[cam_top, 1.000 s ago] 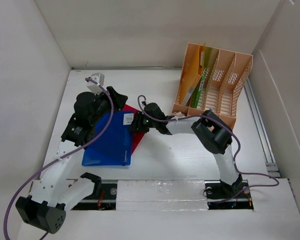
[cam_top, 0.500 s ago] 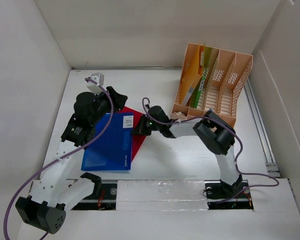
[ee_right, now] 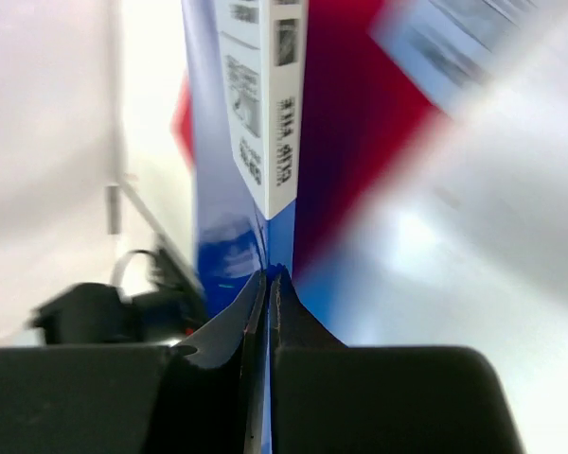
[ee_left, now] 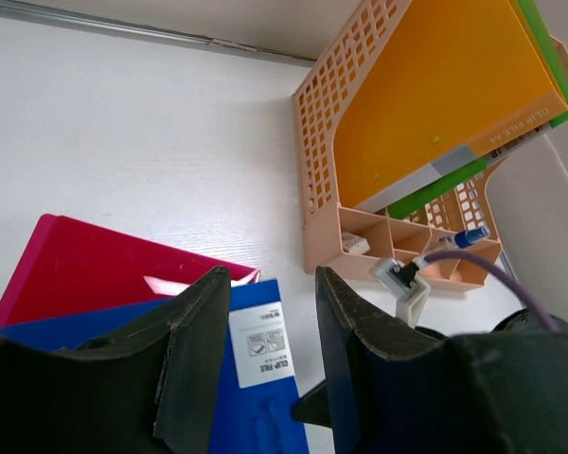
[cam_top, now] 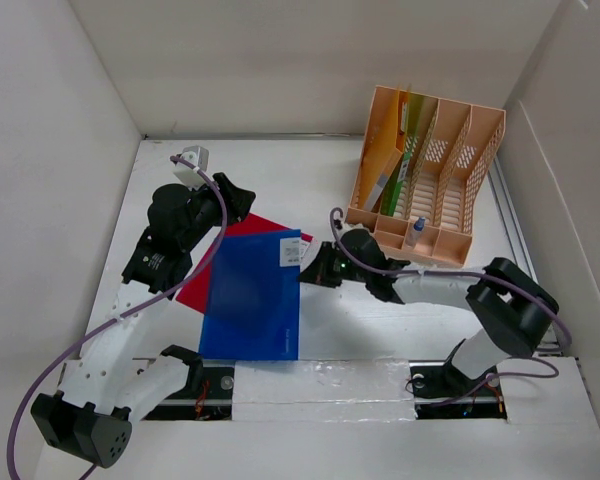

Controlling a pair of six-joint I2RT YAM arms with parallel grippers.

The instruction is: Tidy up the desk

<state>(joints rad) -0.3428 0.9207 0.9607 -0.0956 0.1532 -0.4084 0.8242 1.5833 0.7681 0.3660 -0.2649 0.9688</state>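
Left of centre in the overhead view, the blue clip file (cam_top: pixel 250 300) is held up off the table, partly over a red file (cam_top: pixel 220 262). Only the red one rests on the white tabletop (cam_top: pixel 355 335), which fills the whole middle of that view between the wall panels. The right pincer (cam_top: pixel 313 268) has its fingers closed tight on the blue file's right edge, near the white label (cam_top: pixel 290 251). The right wrist view shows the two tips pressed together with only the thin cover between them. That edge grip looks chosen so the file can be lifted clear of the red one without disturbing it. The gripped edge is the one nearest the peach file rack (cam_top: pixel 425 170) at the upper right, where an orange folder (ee_left: pixel 445 104) and a green folder (ee_left: pixel 434 189) stand together at the rack's left end. My guess is the blue file is bound for a slot there too.

The right arm reaches from its base at the bottom right, elbow pushed out toward the right edge, forearm running low across the tabletop to the left. The left arm rises along the left side of the frame with its wrist bent over. The left pincer (ee_left: pixel 270 284) hangs by the upper corner of the red file, fingers parted and nothing between them, probably placed to take that file next.
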